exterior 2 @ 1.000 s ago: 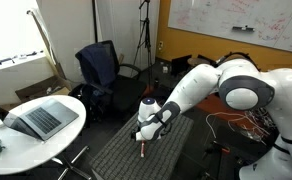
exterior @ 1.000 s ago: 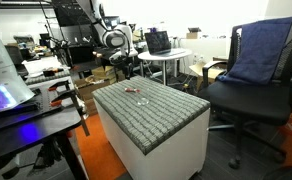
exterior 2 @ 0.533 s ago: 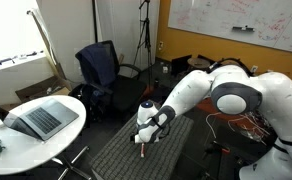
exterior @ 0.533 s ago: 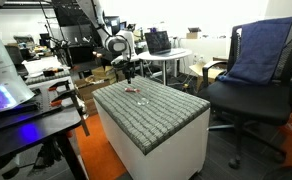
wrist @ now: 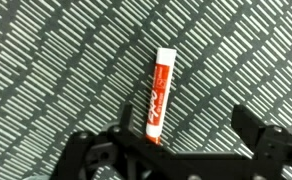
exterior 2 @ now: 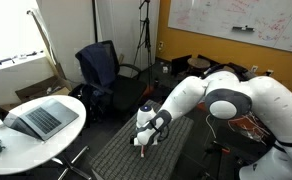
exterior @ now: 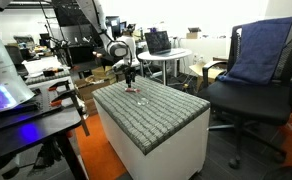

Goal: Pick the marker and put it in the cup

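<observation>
1. In an exterior view, the arm (exterior: 118,48) reaches down over the far end of the counter (exterior: 161,118), which has a grey patterned top. The hand (exterior: 132,79) hangs low, just above the marker (exterior: 133,90), which lies flat on that top as a small red streak. The cup (exterior: 141,99) shows only as a faint speck just beside the marker, on the side nearer the camera. A chair (exterior: 258,62) draped in blue cloth stands beside the counter. How far the hand is open is too small to tell here.

2. In an exterior view from behind the arm (exterior 2: 221,95), the hand (exterior 2: 144,139) points down, close to the counter (exterior 2: 114,162). The marker is visible as a small red-and-white stick just below the hand. A laptop (exterior 2: 38,118) sits on a round white table (exterior 2: 71,105), well apart from the counter.

3. In the wrist view, the hand (wrist: 184,140) is spread wide and grips nothing, its fingers (wrist: 254,128) dark along the bottom edge. The marker (wrist: 158,95) lies on the striped counter (wrist: 46,60), slightly tilted. Its white end points away from the hand and its red end reaches in between the two fingers, nearer one of them, with clear space on both sides.
</observation>
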